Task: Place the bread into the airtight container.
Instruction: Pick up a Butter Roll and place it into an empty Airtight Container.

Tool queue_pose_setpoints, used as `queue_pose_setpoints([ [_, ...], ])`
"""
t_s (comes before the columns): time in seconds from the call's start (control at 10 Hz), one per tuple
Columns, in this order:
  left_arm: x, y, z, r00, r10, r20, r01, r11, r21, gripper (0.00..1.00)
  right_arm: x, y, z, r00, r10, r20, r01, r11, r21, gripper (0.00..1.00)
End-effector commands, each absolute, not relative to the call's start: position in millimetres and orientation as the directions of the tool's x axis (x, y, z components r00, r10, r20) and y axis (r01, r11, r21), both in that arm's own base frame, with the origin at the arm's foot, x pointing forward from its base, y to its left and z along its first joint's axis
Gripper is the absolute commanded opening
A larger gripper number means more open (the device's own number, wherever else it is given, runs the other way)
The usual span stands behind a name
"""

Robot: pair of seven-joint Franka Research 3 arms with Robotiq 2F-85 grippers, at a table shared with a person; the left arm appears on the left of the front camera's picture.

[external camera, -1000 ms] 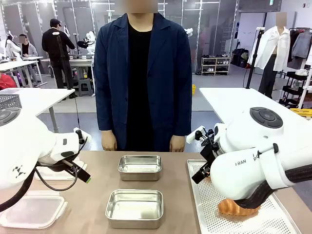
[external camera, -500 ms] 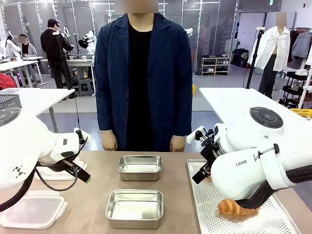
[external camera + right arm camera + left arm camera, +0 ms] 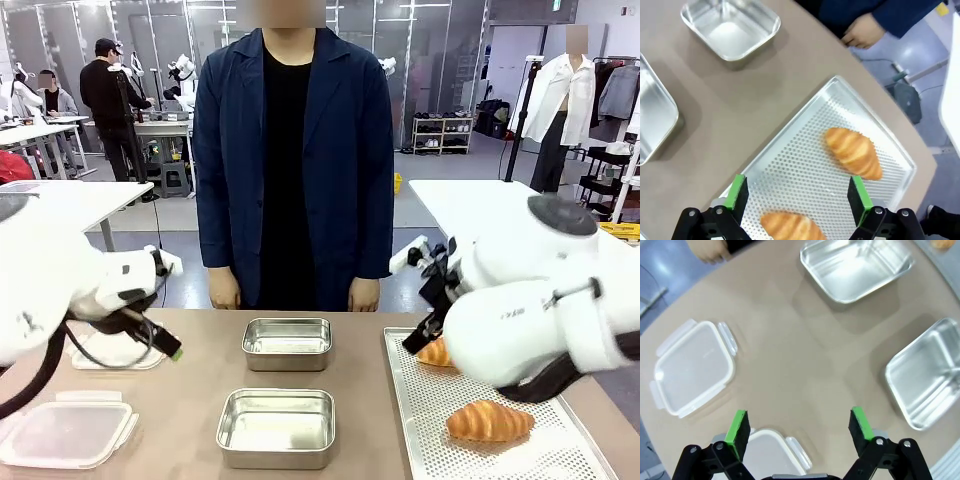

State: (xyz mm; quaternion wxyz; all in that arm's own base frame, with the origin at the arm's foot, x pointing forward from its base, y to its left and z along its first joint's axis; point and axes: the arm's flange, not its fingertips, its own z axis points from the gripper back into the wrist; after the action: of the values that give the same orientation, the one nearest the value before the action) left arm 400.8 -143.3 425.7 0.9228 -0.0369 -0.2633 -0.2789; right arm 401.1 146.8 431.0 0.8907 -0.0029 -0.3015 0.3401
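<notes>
Two croissants, the bread, lie on a perforated metal tray (image 3: pixel 520 460) at the right: one near (image 3: pixel 489 421), one farther back (image 3: pixel 435 352). The right wrist view looks down on both, the far croissant (image 3: pixel 854 152) and the near one (image 3: pixel 790 226). My right gripper (image 3: pixel 799 192) hovers open above the tray, nothing between its green pads. Two open steel containers stand mid-table, one far (image 3: pixel 287 343) and one near (image 3: pixel 276 427). My left gripper (image 3: pixel 799 425) hangs open and empty over the table's left part.
Two clear plastic lids lie at the left, one near (image 3: pixel 65 432) and one farther (image 3: pixel 110 357); the left wrist view has them too (image 3: pixel 692 367). A person stands at the far edge, hands (image 3: pixel 363 293) hanging by the table.
My right arm has lifted and drawn back, uncovering both croissants on the tray. My left arm has also shifted up. Both grippers stay open.
</notes>
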Motion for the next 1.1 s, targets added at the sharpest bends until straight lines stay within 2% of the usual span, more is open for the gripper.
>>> queue_pose_setpoints([
  [0.0,388,-123,503,0.695,-0.482,0.534,0.561,0.828,0.018,1.0,395,119,509,0.564,0.619,0.547,-0.629,0.751,-0.2,1.0],
  [0.2,365,-104,580,0.675,-0.474,0.566,0.552,0.833,0.04,1.0,374,93,589,0.559,0.621,0.55,-0.625,0.751,-0.213,1.0],
  [0.5,307,-79,694,0.637,-0.456,0.622,0.569,0.822,0.019,1.0,311,61,698,0.528,0.635,0.563,-0.627,0.739,-0.246,1.0],
  [0.8,247,-65,765,0.598,-0.439,0.671,0.535,0.842,0.073,1.0,246,38,755,0.532,0.639,0.556,-0.616,0.742,-0.263,1.0],
  [1.0,216,-59,785,0.56,-0.44,0.702,0.54,0.836,0.093,1.0,213,26,772,0.521,0.637,0.568,-0.601,0.747,-0.285,1.0],
])
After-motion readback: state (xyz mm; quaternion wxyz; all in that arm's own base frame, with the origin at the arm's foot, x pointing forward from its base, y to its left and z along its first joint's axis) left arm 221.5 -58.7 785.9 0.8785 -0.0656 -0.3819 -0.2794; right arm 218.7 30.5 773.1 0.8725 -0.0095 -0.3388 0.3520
